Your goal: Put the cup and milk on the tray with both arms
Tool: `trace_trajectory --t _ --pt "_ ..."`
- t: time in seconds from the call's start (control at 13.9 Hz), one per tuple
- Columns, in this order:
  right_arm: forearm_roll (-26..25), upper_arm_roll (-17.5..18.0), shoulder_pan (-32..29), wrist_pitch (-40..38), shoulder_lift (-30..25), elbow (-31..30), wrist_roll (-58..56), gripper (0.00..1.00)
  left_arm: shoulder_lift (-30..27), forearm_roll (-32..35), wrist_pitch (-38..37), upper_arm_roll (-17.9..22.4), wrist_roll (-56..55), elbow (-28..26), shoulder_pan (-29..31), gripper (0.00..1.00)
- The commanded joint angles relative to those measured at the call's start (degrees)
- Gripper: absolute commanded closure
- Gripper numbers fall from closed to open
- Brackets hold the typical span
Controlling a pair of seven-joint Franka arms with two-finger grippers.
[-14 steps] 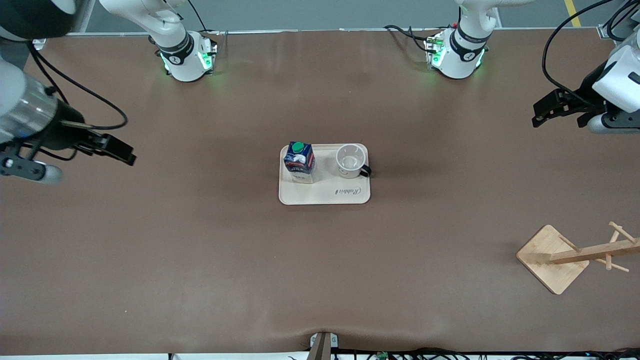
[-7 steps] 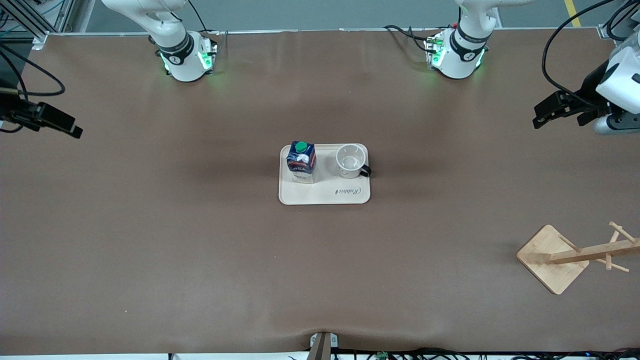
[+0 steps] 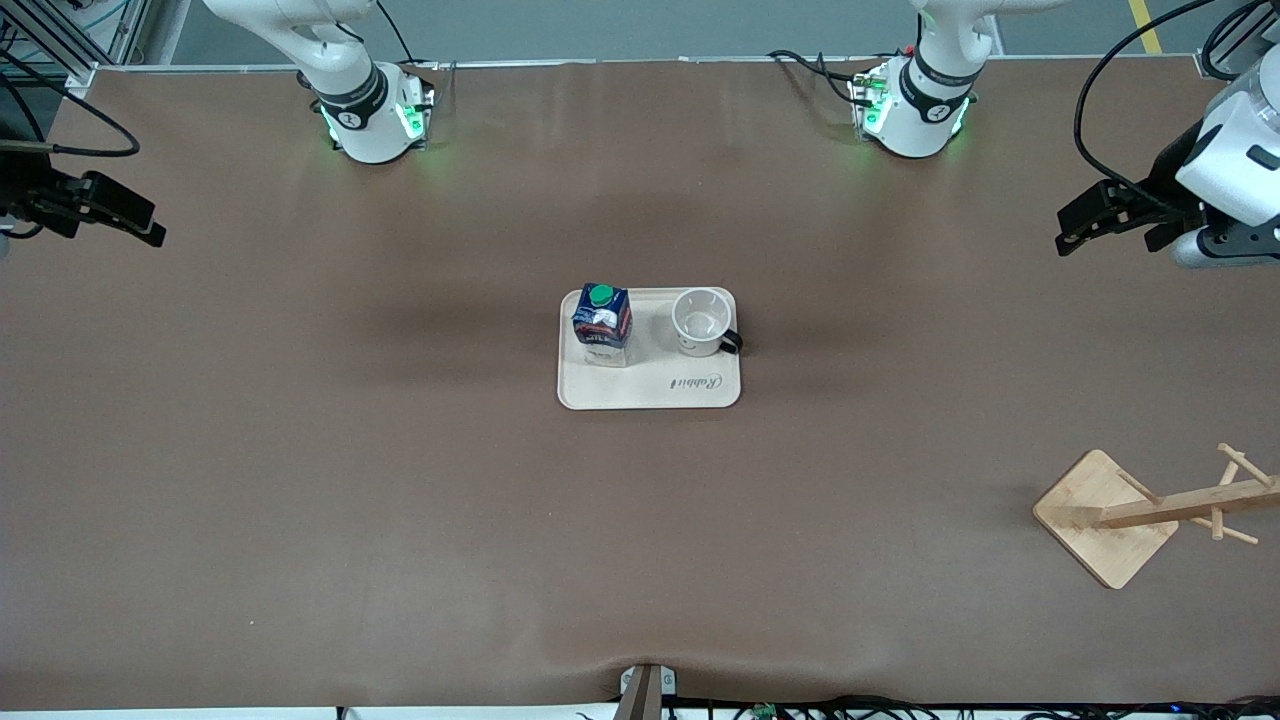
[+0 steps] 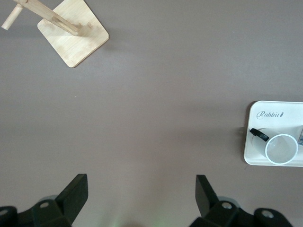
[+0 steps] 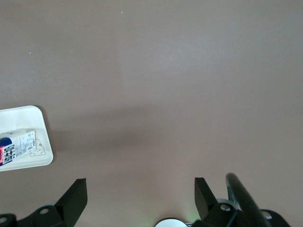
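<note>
The cream tray (image 3: 650, 392) lies at the table's middle. The dark blue milk (image 3: 601, 324) with its green cap stands upright on the tray, toward the right arm's end. The white cup (image 3: 699, 322) stands upright on the tray beside it, toward the left arm's end, its black handle (image 3: 731, 341) pointing that way. The left wrist view shows the tray (image 4: 265, 156) and the cup (image 4: 281, 148); the right wrist view shows the tray (image 5: 40, 158) and the milk (image 5: 16, 147). My left gripper (image 3: 1075, 232) is open and empty, up over the table's left-arm end. My right gripper (image 3: 140, 225) is open and empty, up over the right-arm end.
A wooden rack with a square base (image 3: 1104, 517) and pegged post (image 3: 1190, 503) stands near the front camera at the left arm's end; the left wrist view shows it (image 4: 73, 32) too. Both arm bases (image 3: 372, 115) (image 3: 912, 110) stand along the table's edge farthest from the front camera.
My right gripper has pulled away from the tray toward the right arm's end of the table. My left gripper has shifted slightly. The cup and milk have stayed on the tray.
</note>
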Motion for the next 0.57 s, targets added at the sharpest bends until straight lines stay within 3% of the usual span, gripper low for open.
trace_trajectory --t 0.0,0.5 --pt "-0.40 0.27 -0.15 1.49 -1.93 -2.35 -1.64 0.00 -0.60 -0.18 0.91 -0.24 0.21 0.31 0.44 0.00" --pt "-2.15 0.18 -0.06 1.58 -1.84 -2.35 -1.64 0.00 0.72 0.17 0.73 -0.15 0.22 1.46 0.26 0.00"
